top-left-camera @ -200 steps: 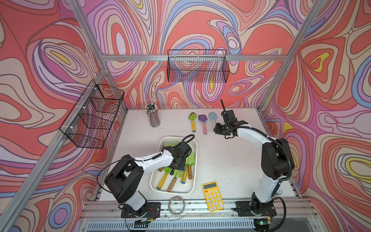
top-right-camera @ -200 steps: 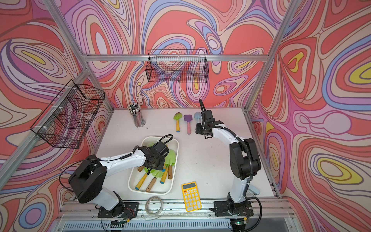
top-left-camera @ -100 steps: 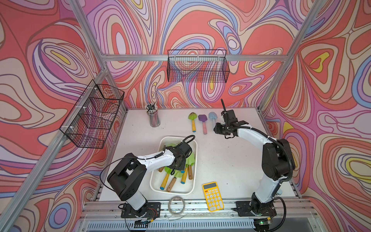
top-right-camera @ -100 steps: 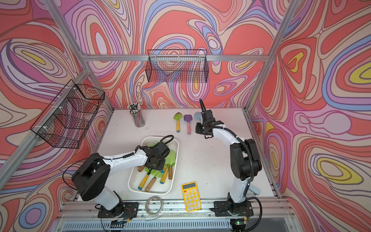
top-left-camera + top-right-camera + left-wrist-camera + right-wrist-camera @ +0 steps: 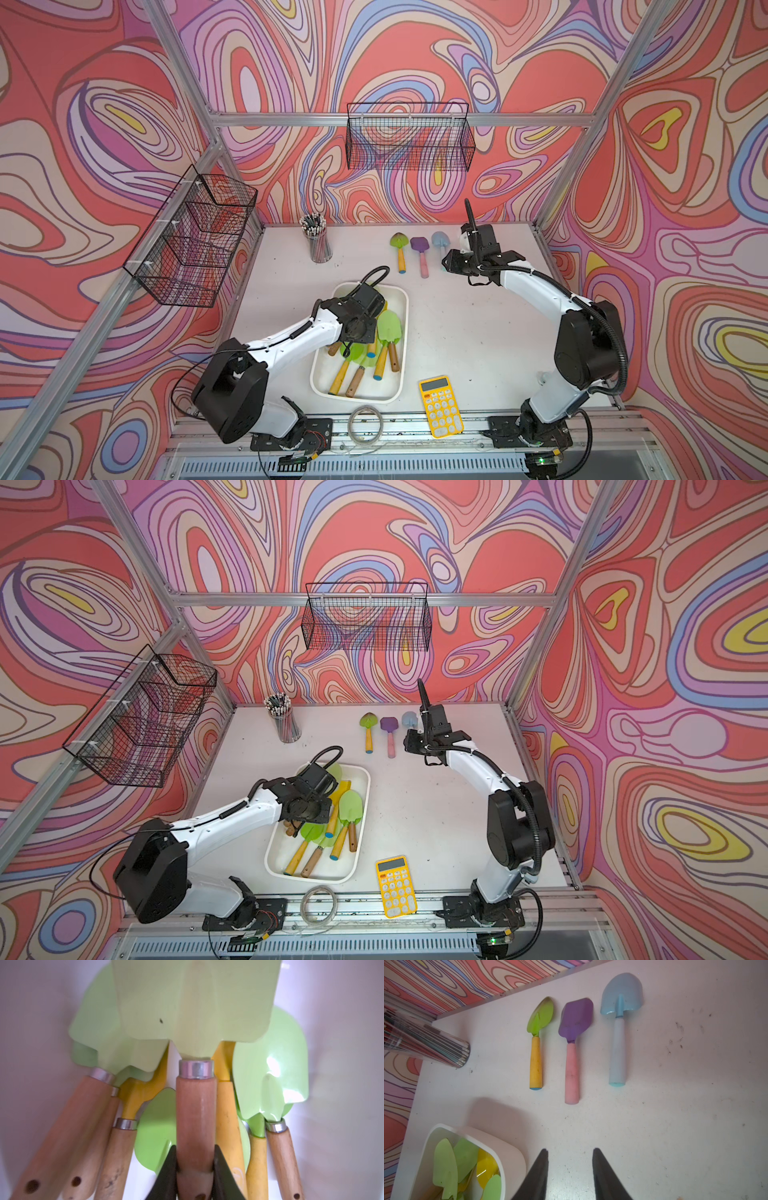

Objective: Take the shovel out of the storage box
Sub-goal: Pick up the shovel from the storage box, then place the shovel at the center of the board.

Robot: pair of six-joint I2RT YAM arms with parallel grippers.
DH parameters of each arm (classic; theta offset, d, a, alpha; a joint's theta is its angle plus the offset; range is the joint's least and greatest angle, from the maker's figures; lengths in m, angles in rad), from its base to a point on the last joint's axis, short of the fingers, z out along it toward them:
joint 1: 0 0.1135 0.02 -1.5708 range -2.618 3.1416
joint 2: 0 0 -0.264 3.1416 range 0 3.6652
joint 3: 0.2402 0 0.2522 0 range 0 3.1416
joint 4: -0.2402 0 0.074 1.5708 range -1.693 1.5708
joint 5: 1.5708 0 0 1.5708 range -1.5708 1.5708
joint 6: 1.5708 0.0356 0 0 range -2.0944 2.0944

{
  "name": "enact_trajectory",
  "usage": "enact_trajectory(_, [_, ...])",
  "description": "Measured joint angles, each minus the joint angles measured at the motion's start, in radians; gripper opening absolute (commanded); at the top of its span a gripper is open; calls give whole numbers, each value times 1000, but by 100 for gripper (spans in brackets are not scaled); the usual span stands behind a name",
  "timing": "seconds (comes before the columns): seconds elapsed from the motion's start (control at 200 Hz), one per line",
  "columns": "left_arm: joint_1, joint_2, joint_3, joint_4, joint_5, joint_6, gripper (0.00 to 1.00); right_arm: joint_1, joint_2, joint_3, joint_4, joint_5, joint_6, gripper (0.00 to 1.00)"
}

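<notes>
One wooden-handled shovel (image 5: pixel 195 1105) is sitting pinched in the left gripper (image 5: pixel 195 1159) in the left wrist view. The black fingers (image 5: pixel 169 1167) are pressing on either side of the handle near its hole end. Its pale green blade is lying over several other shovels (image 5: pixel 270 1076) inside the white storage box (image 5: pixel 342 1084). Whether it is clearing the pile is hard to tell.

In the right wrist view, the right gripper (image 5: pixel 570 1150) is hanging above the bare table (image 5: pixel 675 1115), jaws slightly spread and gripping nothing. Three shovels (image 5: pixel 572 1053) are lying side by side beyond it, outside the box.

In both top views, the left arm (image 5: pixel 291 336) is reaching down into the storage box, which is resting near the front edge, just beside a yellow calculator (image 5: pixel 440 405).

The grasping step is looking complete, so lifting is in hand. The next move is calling for a straight rise with firm pressure, since neighbouring handles are crowding close and may drag along. After that it is calling for a carry to open table.
</notes>
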Motion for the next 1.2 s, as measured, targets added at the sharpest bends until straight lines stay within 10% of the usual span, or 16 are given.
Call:
enact_trajectory(0.346, [130,-177,-48,122,313,15,0,0,-61,-135,190,-311,80,44])
enact_trajectory(0.631, [185,-238,-136,428,632,-101,0,5,-68,-351,738,-671,409,48])
enact_trajectory(1.202, [203,-235,-261,1032,857,-454,0,90,190,-373,1720,-855,1004,47])
